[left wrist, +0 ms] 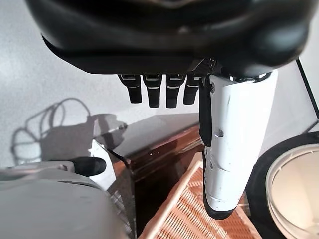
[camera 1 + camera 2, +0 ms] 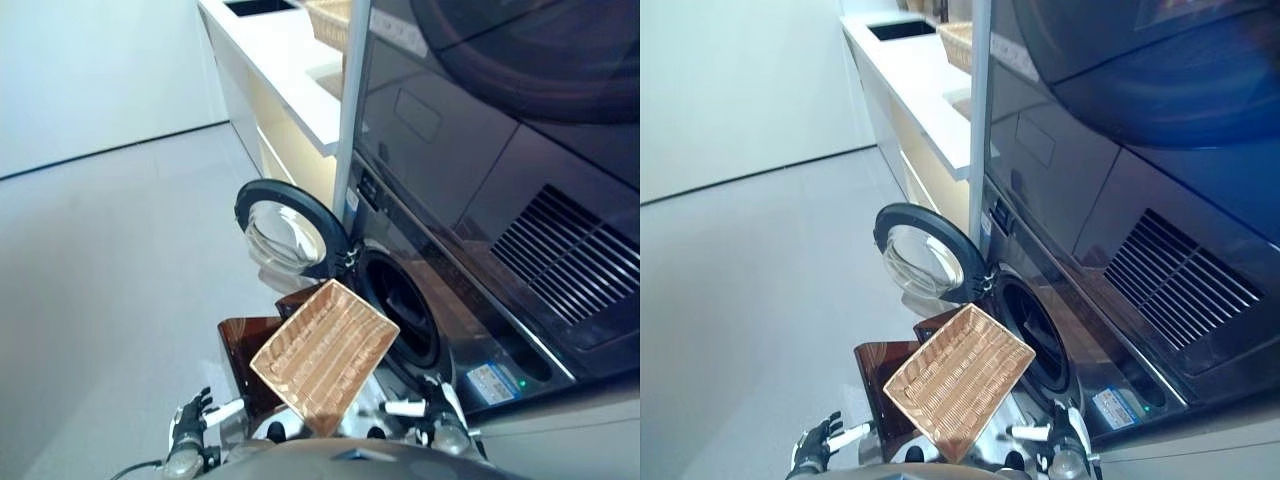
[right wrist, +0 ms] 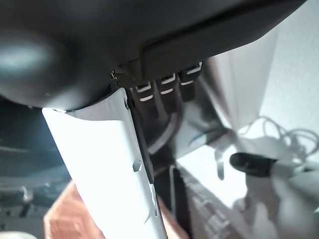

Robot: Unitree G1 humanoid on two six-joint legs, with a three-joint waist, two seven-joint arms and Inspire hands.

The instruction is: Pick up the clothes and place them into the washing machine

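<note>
Both hands, left (image 2: 190, 418) and right (image 2: 432, 408), are held low with relaxed, empty fingers beside a tilted wicker basket (image 2: 323, 355) on a brown stand (image 2: 240, 352); the washing machine door (image 2: 287, 228) is swung open.

There are two wicker baskets, one tilted by the drum (image 2: 324, 355) and one on the white table (image 2: 330, 20), one washing machine (image 2: 420, 300) with one open round door (image 2: 290, 228), and one brown stand (image 2: 245, 360).
</note>
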